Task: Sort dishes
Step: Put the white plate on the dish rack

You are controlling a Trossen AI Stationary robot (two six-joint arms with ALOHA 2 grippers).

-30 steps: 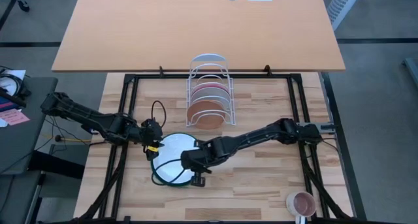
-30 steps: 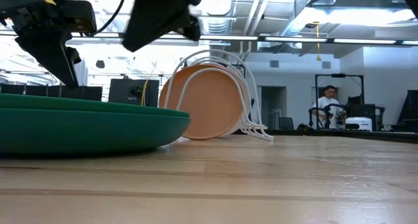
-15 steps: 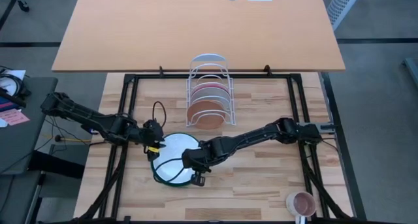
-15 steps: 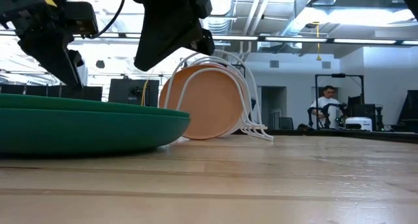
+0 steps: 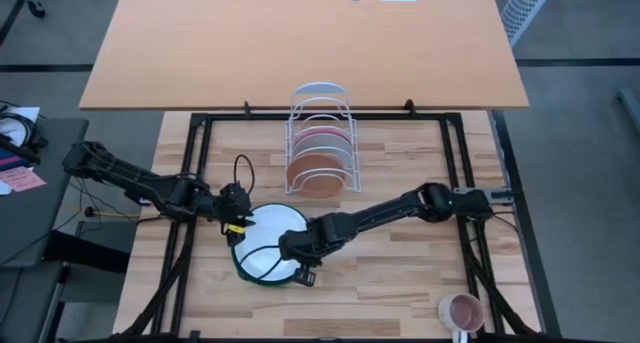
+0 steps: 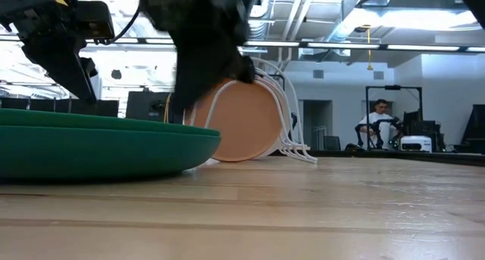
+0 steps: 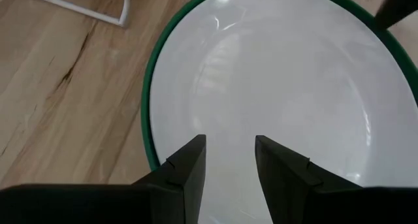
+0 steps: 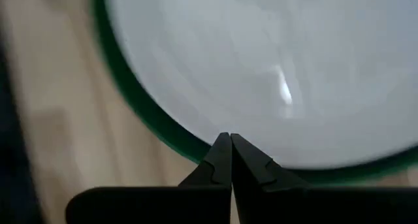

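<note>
Two plates lie stacked near the table's front: the white plate [image 5: 268, 245] nested in the dark green plate [image 5: 243, 274]. The right gripper [image 5: 293, 258], fingers pressed together, hovers over their rim, probably to steady them. The left gripper [image 5: 238, 224], half-parted, hovers over the white plate near the opposite edge. Farther back, terracotta plate [image 5: 318, 173] and pink plate [image 5: 322, 136] stand racked in the wire rack [image 5: 320, 95].

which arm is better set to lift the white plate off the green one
Left, probably. The left gripper hangs over the round white plate with fingers parted, near its rim inside the dark green plate. The right gripper is shut at the opposite rim.
</note>
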